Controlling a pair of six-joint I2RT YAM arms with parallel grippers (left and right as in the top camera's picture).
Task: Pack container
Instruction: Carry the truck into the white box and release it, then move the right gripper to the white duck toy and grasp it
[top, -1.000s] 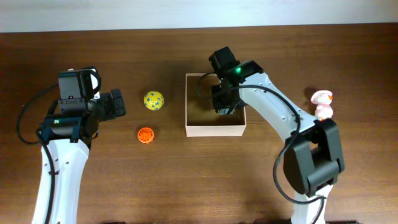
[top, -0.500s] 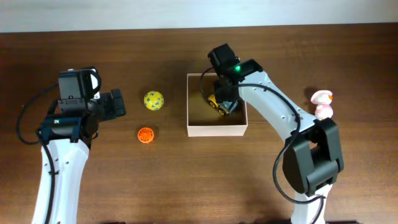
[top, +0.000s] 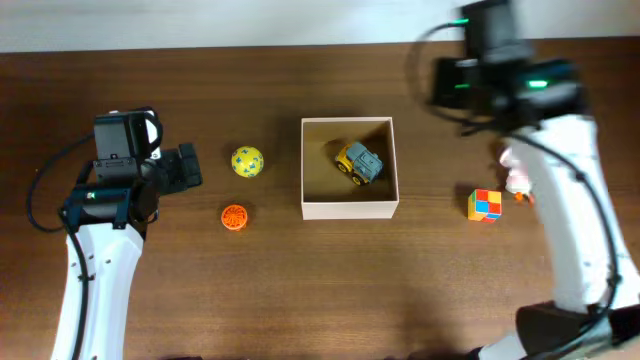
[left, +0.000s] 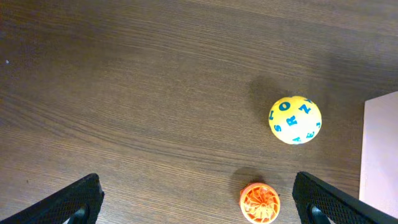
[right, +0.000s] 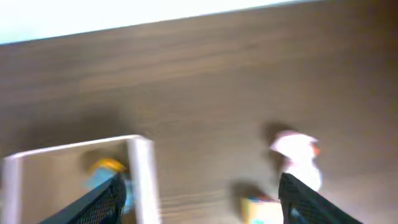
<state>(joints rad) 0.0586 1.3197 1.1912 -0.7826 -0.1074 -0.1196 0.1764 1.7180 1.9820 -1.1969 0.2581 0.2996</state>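
The container (top: 350, 209) is a cream-white square box with a tan inside at the table's middle. A yellow and grey toy truck (top: 358, 163) lies inside it, also blurred in the right wrist view (right: 104, 171). A yellow letter ball (top: 247, 161) and an orange wheel (top: 234, 216) lie left of the box; both show in the left wrist view, the ball (left: 295, 120) and the wheel (left: 260, 202). My left gripper (left: 198, 202) is open and empty. My right gripper (right: 199, 199) is open and empty, high over the table right of the box. A colourful cube (top: 484, 204) and a pink-white toy (top: 518, 170) lie at the right.
The box wall (left: 379, 155) shows at the right edge of the left wrist view. The right wrist view is blurred and shows the box wall (right: 144, 180), the cube (right: 264, 210) and the pink-white toy (right: 298, 155). A pale wall runs along the table's far edge.
My right gripper let the toy truck go inside the box, then rose and swung right to the far right side. The cube came into sight. The left arm stayed still.
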